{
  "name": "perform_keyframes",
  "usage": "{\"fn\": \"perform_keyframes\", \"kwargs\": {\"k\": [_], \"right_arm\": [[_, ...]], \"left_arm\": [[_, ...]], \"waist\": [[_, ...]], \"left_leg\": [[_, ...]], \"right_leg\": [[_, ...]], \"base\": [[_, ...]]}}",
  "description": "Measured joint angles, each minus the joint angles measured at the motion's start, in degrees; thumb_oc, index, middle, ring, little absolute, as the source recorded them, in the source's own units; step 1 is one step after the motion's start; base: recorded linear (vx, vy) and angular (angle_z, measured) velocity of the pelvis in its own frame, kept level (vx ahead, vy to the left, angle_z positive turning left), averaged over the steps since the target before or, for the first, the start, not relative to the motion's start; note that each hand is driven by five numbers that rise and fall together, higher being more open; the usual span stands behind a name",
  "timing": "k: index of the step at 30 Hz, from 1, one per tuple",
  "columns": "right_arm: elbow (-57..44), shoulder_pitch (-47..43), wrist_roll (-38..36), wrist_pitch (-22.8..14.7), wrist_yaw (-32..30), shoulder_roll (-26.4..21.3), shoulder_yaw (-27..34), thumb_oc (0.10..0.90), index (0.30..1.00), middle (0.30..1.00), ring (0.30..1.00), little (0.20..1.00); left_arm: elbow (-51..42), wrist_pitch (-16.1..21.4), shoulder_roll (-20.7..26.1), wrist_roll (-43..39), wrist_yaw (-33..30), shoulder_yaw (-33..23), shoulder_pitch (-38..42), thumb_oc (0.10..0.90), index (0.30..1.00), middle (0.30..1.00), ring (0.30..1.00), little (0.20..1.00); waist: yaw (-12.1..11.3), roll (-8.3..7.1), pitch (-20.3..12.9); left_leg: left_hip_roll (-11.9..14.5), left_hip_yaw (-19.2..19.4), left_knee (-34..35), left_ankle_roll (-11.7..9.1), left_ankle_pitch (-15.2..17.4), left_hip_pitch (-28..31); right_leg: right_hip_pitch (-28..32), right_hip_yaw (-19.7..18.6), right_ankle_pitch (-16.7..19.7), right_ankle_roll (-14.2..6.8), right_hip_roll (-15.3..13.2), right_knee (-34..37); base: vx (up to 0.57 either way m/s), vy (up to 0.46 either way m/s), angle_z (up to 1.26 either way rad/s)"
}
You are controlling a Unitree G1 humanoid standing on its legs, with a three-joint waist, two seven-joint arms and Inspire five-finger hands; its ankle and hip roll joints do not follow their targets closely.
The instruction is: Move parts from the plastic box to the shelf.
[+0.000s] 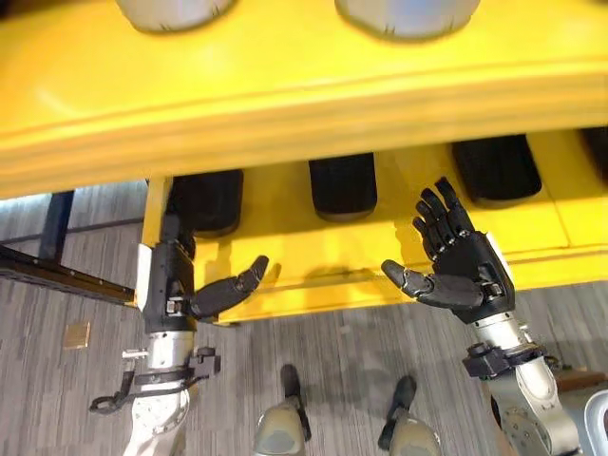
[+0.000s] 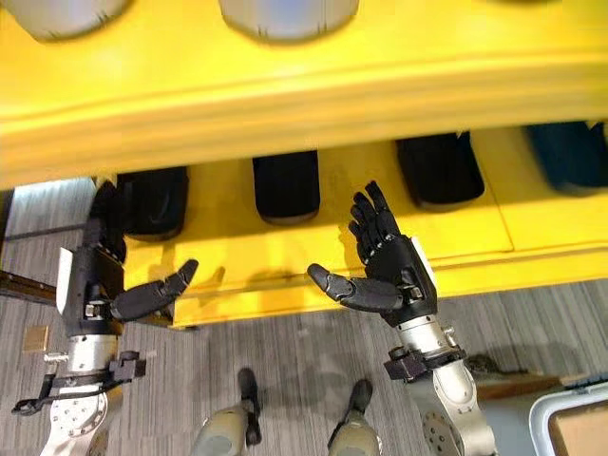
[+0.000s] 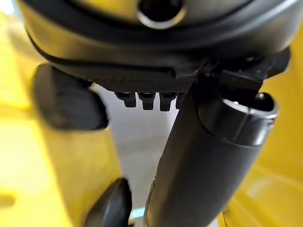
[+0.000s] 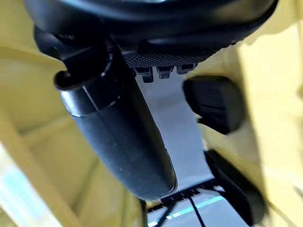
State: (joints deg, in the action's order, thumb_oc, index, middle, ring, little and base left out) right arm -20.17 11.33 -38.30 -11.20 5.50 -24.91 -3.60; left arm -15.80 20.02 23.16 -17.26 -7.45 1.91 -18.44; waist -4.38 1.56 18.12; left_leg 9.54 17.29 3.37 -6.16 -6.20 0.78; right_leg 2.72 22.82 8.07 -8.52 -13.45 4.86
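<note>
Two hands are up in front of me, both empty. My left hand (image 1: 176, 285) sits at the left end of the yellow shelf (image 1: 285, 85), thumb stuck out sideways; its fingers reach up below the upper tier's edge, spread open. My right hand (image 1: 465, 266) hovers near the lower tier's front lip, fingers spread and straight, thumb pointing left. Black parts (image 1: 344, 185) lie in a row on the lower tier, well apart from each other. Grey parts (image 1: 407, 14) sit on the upper tier.
</note>
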Motion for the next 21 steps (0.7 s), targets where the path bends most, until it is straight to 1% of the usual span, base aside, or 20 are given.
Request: {"fn": "perform_keyframes", "kwargs": {"k": [1, 2, 3, 4, 5, 6, 7, 8, 9, 10, 12, 13, 17, 18, 21], "right_arm": [[0.41, -0.10, 0.02, 1.02, -0.75, 0.03, -0.05, 0.900, 1.000, 1.000, 1.000, 1.000], [0.76, -0.30, 0.04, 1.51, -1.18, 0.04, -0.06, 0.900, 1.000, 1.000, 1.000, 1.000], [2.18, -0.76, 0.08, 1.94, -1.82, 0.19, -0.13, 0.900, 1.000, 1.000, 1.000, 1.000], [4.19, -0.99, 0.09, 3.54, -2.72, 0.36, -0.13, 0.900, 1.000, 1.000, 1.000, 1.000], [4.88, -0.98, 0.11, 4.04, -2.89, 0.37, -0.14, 0.900, 1.000, 1.000, 1.000, 1.000], [9.31, -0.56, 0.17, 6.84, -3.83, 0.43, -0.56, 0.900, 1.000, 1.000, 1.000, 1.000], [9.88, -0.45, 0.15, 7.35, -4.12, 0.42, -0.57, 0.900, 1.000, 1.000, 1.000, 1.000], [12.00, -0.28, 0.15, 8.72, -4.36, 0.41, -0.67, 0.900, 1.000, 1.000, 1.000, 1.000], [12.74, 0.07, 0.16, 9.56, -4.55, 0.41, -0.77, 0.900, 1.000, 1.000, 1.000, 1.000], [13.02, 0.29, 0.16, 9.79, -4.58, 0.40, -0.80, 0.900, 1.000, 1.000, 1.000, 1.000], [13.91, 1.47, 0.15, 10.82, -4.60, 0.36, -0.81, 0.900, 1.000, 1.000, 1.000, 1.000], [13.93, 2.03, 0.15, 11.37, -4.56, 0.35, -0.82, 0.900, 1.000, 1.000, 1.000, 1.000], [14.26, 2.53, 0.29, 13.17, -4.53, 0.21, -1.38, 0.900, 1.000, 1.000, 1.000, 1.000], [14.32, 2.51, 0.75, 13.67, -4.42, 0.21, -1.60, 0.900, 1.000, 1.000, 1.000, 1.000], [14.54, 2.54, 2.34, 15.36, -4.14, 0.19, -2.54, 0.900, 1.000, 1.000, 1.000, 1.000]], "left_arm": [[0.83, -1.89, 0.04, -2.38, 2.30, 1.16, -0.40, 0.900, 1.000, 1.000, 1.000, 1.000], [1.64, -2.96, 0.07, -4.04, 4.06, 1.93, -0.37, 0.900, 1.000, 1.000, 1.000, 1.000], [3.13, -4.86, 0.10, -6.22, 6.72, 3.37, -0.31, 0.900, 1.000, 1.000, 1.000, 1.000], [4.62, -6.67, 0.28, -8.88, 9.76, 4.73, -0.33, 0.900, 1.000, 1.000, 1.000, 1.000], [4.80, -7.32, 0.28, -9.67, 10.59, 5.01, -0.38, 0.900, 1.000, 1.000, 1.000, 1.000], [5.29, -11.95, 0.38, -14.16, 15.85, 5.82, -0.48, 0.900, 1.000, 1.000, 1.000, 1.000], [5.35, -12.54, 0.43, -14.17, 16.45, 5.90, -0.41, 0.900, 1.000, 1.000, 1.000, 1.000], [6.43, -14.50, 0.98, -16.39, 19.02, 6.34, 0.20, 0.900, 1.000, 1.000, 1.000, 1.000], [6.77, -16.28, 1.02, -18.44, 20.85, 6.33, 0.15, 0.900, 1.000, 1.000, 1.000, 1.000], [6.88, -16.87, 0.96, -18.78, 21.67, 6.43, 0.03, 0.900, 1.000, 1.000, 1.000, 1.000], [7.35, -19.43, 0.77, -20.85, 24.84, 7.23, -0.20, 0.900, 1.000, 1.000, 1.000, 1.000], [7.58, -20.28, 0.74, -20.82, 25.90, 7.55, -0.22, 0.900, 1.000, 1.000, 1.000, 1.000], [8.87, -22.13, 0.72, -20.95, 27.78, 7.81, -0.40, 0.900, 1.000, 1.000, 1.000, 1.000], [9.34, -22.21, 0.69, -21.41, 28.04, 7.82, -0.69, 0.900, 1.000, 1.000, 1.000, 1.000], [10.51, -22.66, 0.68, -23.00, 28.24, 7.36, -1.12, 0.900, 1.000, 1.000, 1.000, 1.000]], "waist": [[-0.07, -0.41, -1.37], [-0.09, -0.63, -1.97], [0.30, -1.14, -2.95], [0.83, -1.76, -3.98], [0.99, -1.96, -4.15], [1.24, -2.52, -5.25], [1.44, -2.58, -5.46], [2.48, -2.59, -6.32], [2.87, -2.55, -6.89], [3.12, -2.51, -7.12], [4.30, -2.28, -8.02], [4.39, -2.20, -8.08], [5.03, -2.16, -8.87], [5.44, -2.20, -9.25], [5.63, -2.61, -10.13]], "left_leg": [[0.09, 0.28, 0.14, -0.01, 0.00, 0.18], [0.12, 0.61, 0.15, -0.01, 0.00, 0.35], [0.12, 0.98, 0.19, -0.01, 0.00, 0.50], [0.12, 1.24, 0.24, -0.01, 0.00, 0.71], [0.12, 1.30, 0.30, -0.02, 0.00, 0.91], [0.09, 2.84, 1.12, -0.20, 0.14, 2.99], [0.10, 2.94, 1.12, -0.26, 0.44, 3.17], [0.09, 3.28, 1.13, -0.02, 0.56, 3.30], [0.10, 3.52, 1.13, 0.00, 0.52, 3.38], [0.11, 3.73, 1.13, 0.00, 0.52, 3.46], [0.13, 4.12, 1.13, -0.23, 0.33, 3.70], [0.22, 4.62, 1.13, -0.23, 0.35, 4.19], [0.44, 5.10, 1.13, -0.26, 0.35, 4.52], [0.43, 5.35, 1.13, -0.24, 0.37, 4.58], [0.43, 6.05, 1.14, -0.24, 0.39, 4.91]], "right_leg": [[0.01, -0.08, -0.09, -0.09, 0.10, 0.01], [0.04, -0.19, -0.09, -0.09, 0.12, 0.00], [0.04, -0.32, -0.07, -0.07, 0.12, 0.00], [0.10, -0.49, -0.01, 0.00, 0.12, 0.00], [0.23, -0.56, 0.00, 0.01, 0.12, 0.01], [0.79, -2.03, -0.06, 0.02, 0.14, 0.04], [0.76, -2.23, -0.07, 0.03, 0.14, 0.05], [0.79, -2.43, -0.07, 0.02, 0.13, 0.04], [0.72, -2.67, 0.01, -0.03, 0.13, 0.04], [0.65, -2.85, 0.08, -0.11, 0.14, 0.04], [0.56, -3.31, 0.35, 0.16, 0.20, 0.04], [0.62, -3.85, 0.40, 0.19, 0.31, 0.04], [0.36, -4.72, 0.59, 0.38, 0.57, 0.04], [0.27, -4.94, 0.63, 0.34, 0.57, 0.04], [0.26, -5.23, 0.71, 0.32, 0.57, 0.05]], "base": [[-0.03, 0.024, -0.06], [-0.02, 0.048, -0.09], [-0.01, 0.061, -0.09], [0.02, 0.071, -0.07], [0.06, 0.055, -0.29], [0.06, 0.036, -0.30], [0.06, 0.034, -0.32], [0.05, 0.029, -0.10], [0.05, 0.029, -0.10], [0.03, 0.013, -0.10], [0.05, 0.011, -0.13], [0.05, 0.008, -0.20], [0.04, 0.006, -0.12], [0.05, 0.006, -0.06], [0.04, 0.005, -0.07]]}}
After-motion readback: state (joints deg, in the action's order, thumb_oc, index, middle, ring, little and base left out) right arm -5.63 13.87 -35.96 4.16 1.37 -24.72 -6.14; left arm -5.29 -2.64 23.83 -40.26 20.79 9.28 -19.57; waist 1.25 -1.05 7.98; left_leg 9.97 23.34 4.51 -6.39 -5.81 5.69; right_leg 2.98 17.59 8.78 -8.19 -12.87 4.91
